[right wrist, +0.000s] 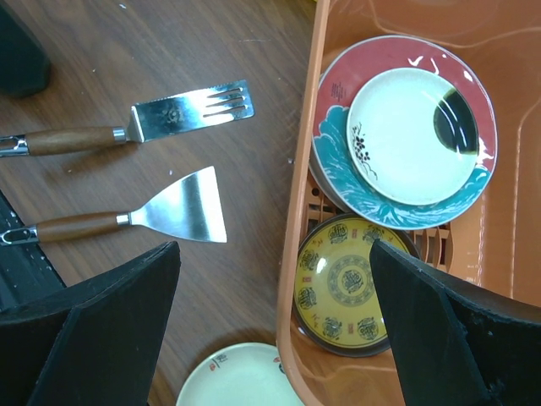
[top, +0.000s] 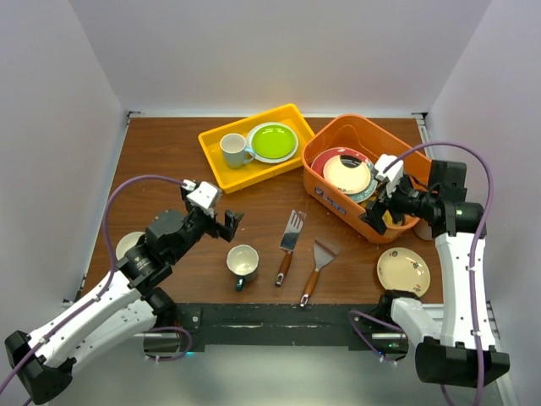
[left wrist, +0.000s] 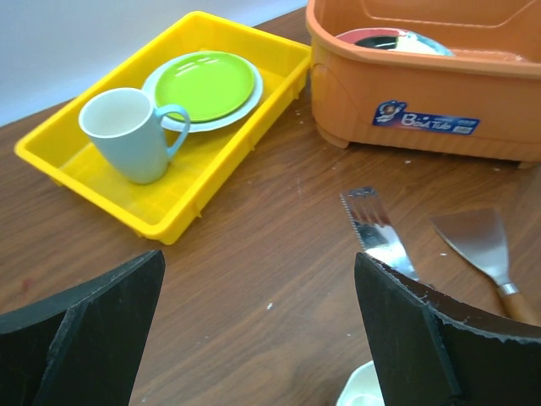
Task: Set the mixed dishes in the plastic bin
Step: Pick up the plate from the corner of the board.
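My left pincer [top: 228, 223] wide open, empty; teal mug [top: 243, 263] upright on the counter [top: 169, 152] just short of it, so left arm's nearer; right pincer [top: 379, 211] open too, over the orange bin [top: 332, 201].

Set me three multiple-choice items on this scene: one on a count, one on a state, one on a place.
1. How many wooden-handled metal spatulas lie on the brown wooden table? A one; B two; C three.
2. The right gripper, above the rim of the deep orange plastic bin, is: A open and empty; B shut on a plate; C shut on a spatula.
3. The lime green round plate lies: A in the bin; B on the bare table; C in the shallow yellow rectangular tray.
Key: 1 B, a slotted one and a flat one lie side by side; 2 A, its jaws stand wide apart with nothing between them; 3 C, it sits there beside the white mug.
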Motion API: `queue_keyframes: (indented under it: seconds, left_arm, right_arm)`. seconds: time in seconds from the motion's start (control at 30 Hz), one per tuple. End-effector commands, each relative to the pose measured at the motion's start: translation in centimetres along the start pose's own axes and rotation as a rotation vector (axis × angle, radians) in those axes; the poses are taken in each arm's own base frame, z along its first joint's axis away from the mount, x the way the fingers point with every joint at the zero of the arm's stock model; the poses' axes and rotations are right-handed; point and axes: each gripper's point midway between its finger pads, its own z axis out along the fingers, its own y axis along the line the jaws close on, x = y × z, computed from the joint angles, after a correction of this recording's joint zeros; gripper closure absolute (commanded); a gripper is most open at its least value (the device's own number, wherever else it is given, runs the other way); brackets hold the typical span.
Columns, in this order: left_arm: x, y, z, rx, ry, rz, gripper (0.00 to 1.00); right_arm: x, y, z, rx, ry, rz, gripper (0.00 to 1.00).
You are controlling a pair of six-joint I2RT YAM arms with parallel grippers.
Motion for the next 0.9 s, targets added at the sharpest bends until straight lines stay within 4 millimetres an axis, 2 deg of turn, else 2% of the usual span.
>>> queue_keyframes:
  seconds: [0.0, 0.43, 0.87]
  left_arm:
    - [-2.3, -1.5, -0.2, 0.066, -0.054, -0.119, 0.0]
    - [-3.3, -4.5, -0.4, 0.204, -0.048, -0.275, 0.0]
    - [-3.2, -6.0, -0.3, 0.278, -0.028, -0.336, 0.0]
  right_arm:
    - [-1.2, -0.6, -0.9, 0.044, -0.013, -0.045, 0.01]
    - [-0.2, -0.9, -0.7, 0.067, 0.014, -0.024, 0.01]
    - [0.4, -0.5, -1.1, 0.061, 0.043, -0.043, 0.01]
